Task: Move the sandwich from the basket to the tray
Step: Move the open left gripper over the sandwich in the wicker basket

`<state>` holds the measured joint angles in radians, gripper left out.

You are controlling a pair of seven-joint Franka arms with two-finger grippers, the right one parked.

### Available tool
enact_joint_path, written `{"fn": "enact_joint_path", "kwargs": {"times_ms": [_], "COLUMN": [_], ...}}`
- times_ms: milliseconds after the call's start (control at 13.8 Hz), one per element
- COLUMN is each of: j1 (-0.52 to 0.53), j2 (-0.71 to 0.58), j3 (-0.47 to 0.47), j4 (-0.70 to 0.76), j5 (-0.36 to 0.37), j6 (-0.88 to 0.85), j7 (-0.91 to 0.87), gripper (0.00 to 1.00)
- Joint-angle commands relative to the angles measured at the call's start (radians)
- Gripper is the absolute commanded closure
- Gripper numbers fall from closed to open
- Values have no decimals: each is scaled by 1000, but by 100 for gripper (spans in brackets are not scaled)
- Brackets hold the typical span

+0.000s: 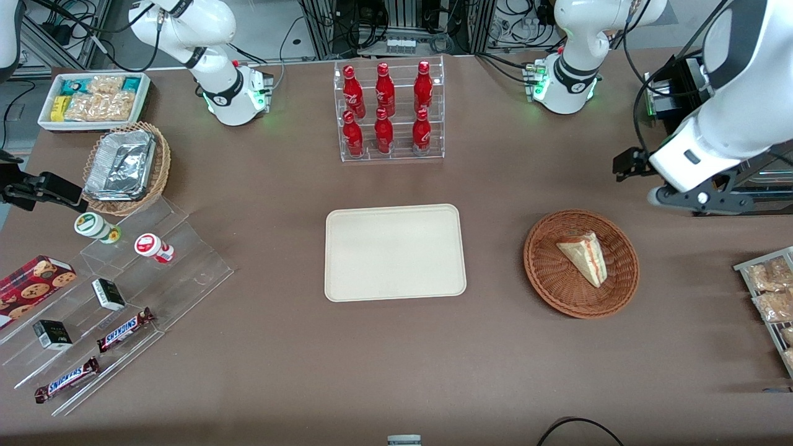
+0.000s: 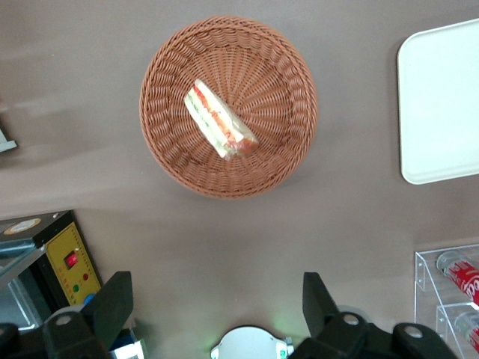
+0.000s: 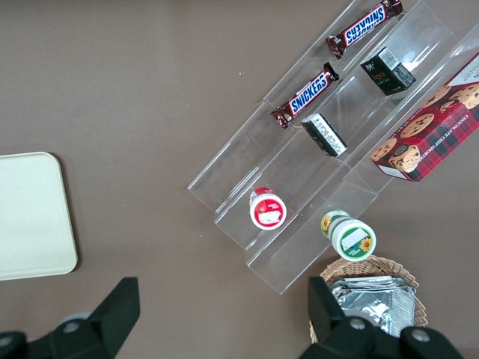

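The sandwich, a pale bread wedge with red and green filling, lies in the round reddish-brown basket. The flat cream tray sits bare at mid-table, beside the basket toward the parked arm's end. My left gripper hangs high above the table, farther from the front camera than the basket and apart from it. It is open, its fingers spread wide with nothing between them.
A clear rack of red bottles stands farther from the front camera than the tray. The working arm's base is nearby. Snack packets lie at the working arm's end. Clear stepped shelves and a foil-filled basket sit toward the parked arm's end.
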<state>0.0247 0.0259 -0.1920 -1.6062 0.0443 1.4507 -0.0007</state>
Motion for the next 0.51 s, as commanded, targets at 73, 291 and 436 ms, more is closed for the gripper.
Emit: {"fn": "enact_joint_path", "kwargs": {"times_ms": [73,291,436], "j1": [14,20,37], "j2": [-9,18,61], "j3": [-6,-6,-9], "j4": [5,-43,-60], "j5": [-18,-26,-26], "j6": [-18,-10,23], "j7": [56,50,51], "gripper": [0,0,0]}}
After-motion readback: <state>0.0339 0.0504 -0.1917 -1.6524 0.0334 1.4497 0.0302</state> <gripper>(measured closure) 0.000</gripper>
